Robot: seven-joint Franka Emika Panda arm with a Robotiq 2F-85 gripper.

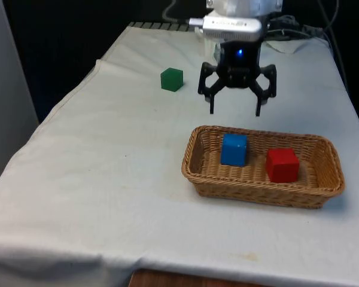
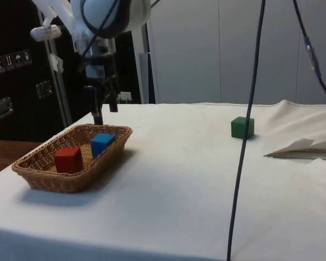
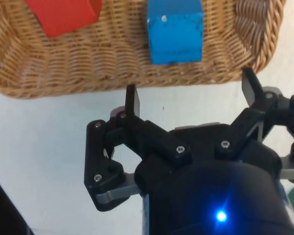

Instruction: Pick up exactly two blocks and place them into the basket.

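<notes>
White cloth covers the worktop; at the front view's lower right the basket (image 1: 194, 156) holds a blue block (image 1: 234, 149) and a red block (image 1: 282, 164). Above, gripper (image 1: 236, 109) jaws spread wide, empty. Task looks complete; next, just retreat, leaving the green block (image 1: 172, 79).

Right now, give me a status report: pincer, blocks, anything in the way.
Pincer open, empty, above basket's far rim. Blue block and red block in basket. Green block on cloth, apart.

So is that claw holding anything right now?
No. The black two-finger claw is open and empty; its fingers stand apart above the white cloth beside the wicker basket.
</notes>
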